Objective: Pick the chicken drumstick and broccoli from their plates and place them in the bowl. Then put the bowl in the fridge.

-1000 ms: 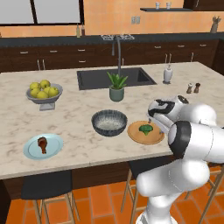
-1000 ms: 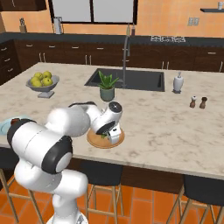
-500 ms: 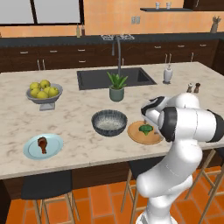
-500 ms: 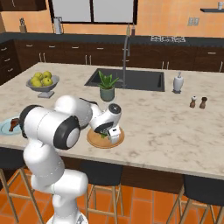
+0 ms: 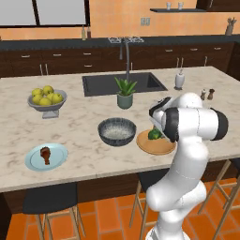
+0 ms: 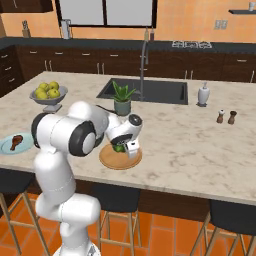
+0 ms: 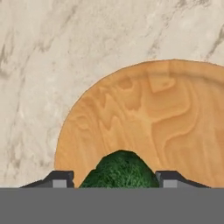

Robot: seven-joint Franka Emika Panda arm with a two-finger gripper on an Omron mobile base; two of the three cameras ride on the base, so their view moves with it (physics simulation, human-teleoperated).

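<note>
Now my gripper (image 7: pixel 114 178) closed, fingertips (image 7: pixel 61 178) holding small dark-green broccoli floret (image 7: pixel 120 169) just above round wood-coloured plate (image 7: pixel 144 118). Risk, I judge: grip too high, bumpy top squirts out.

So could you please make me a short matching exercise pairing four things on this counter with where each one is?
Things:
1. drumstick
2. broccoli
3. bowl
4. salt and pepper shakers

Places:
A. between the claw's fingertips, just above the wooden plate
B. near the counter's right end
C. on the blue plate
D. between the two plates, with no food in it

Pairs: 1-C, 2-A, 3-D, 4-B
</note>
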